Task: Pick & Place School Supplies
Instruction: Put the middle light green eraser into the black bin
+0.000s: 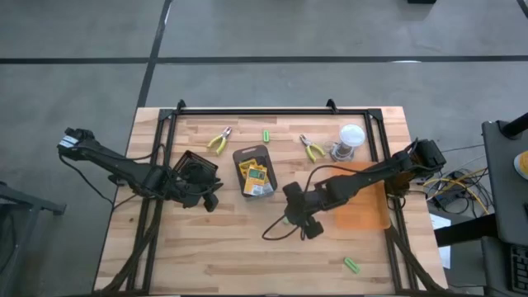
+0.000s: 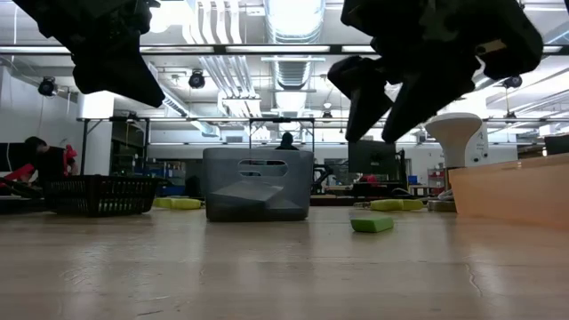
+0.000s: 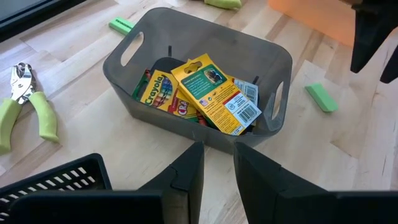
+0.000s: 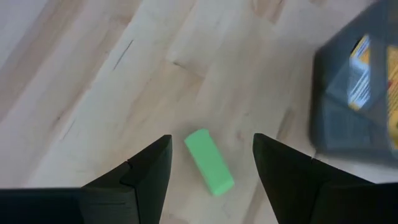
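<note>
Green stick (image 4: 209,162) lies between the right gripper's (image 4: 211,165) spread, empty jaws near the table's middle; closing off-centre could flick it away.

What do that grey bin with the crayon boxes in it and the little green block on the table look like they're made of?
The dark grey rectangular bin looks like moulded plastic: smooth, slightly see-through walls with cut-out handle slots. The flat yellow-and-green crayon boxes inside appear to be printed cardboard, glossy, with a barcode. The short bright-green block looks matte and uniformly coloured, perhaps rubber or plastic; I can't tell which. The tabletop shows pale wood grain.
</note>
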Action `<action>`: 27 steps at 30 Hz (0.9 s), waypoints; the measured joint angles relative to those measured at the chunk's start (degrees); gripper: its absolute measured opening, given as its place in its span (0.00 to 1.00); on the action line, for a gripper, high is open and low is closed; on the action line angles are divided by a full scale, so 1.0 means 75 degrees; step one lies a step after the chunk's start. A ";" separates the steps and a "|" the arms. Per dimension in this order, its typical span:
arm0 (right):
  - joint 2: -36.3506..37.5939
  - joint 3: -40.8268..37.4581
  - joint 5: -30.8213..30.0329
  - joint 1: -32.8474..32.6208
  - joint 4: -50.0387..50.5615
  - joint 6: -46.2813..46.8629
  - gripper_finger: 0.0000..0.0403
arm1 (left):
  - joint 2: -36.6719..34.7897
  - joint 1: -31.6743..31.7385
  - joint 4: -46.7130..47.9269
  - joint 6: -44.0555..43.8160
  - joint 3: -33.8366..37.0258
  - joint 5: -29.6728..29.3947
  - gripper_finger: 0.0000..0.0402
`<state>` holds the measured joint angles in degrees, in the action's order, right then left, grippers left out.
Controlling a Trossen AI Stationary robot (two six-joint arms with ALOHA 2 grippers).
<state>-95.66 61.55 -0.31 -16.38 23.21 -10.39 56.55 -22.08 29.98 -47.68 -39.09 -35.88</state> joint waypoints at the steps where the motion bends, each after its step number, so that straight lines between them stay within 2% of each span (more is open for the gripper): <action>1: 0.0000 -0.0022 -0.0018 0.0000 -0.0034 -0.0171 0.55 | 0.0000 0.0001 0.0000 0.0000 0.0000 -0.0002 0.23; 10: -0.0003 -0.0665 -0.0244 0.0006 -0.0148 -0.1206 0.55 | 0.0000 0.0002 0.0000 -0.0003 0.0000 0.0001 0.23; 19: -0.0003 -0.1643 -0.0383 0.0020 -0.2096 -0.1311 0.55 | 0.0003 0.0002 0.0000 -0.0009 0.0000 0.0001 0.23; 27: -0.0006 -0.1990 -0.0382 0.0020 -0.2491 -0.1691 0.55 | 0.0003 0.0002 0.0000 -0.0009 0.0000 -0.0023 0.23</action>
<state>-95.70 46.62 -3.17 -16.23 4.53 -23.07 56.58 -22.06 29.98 -47.75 -39.09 -36.05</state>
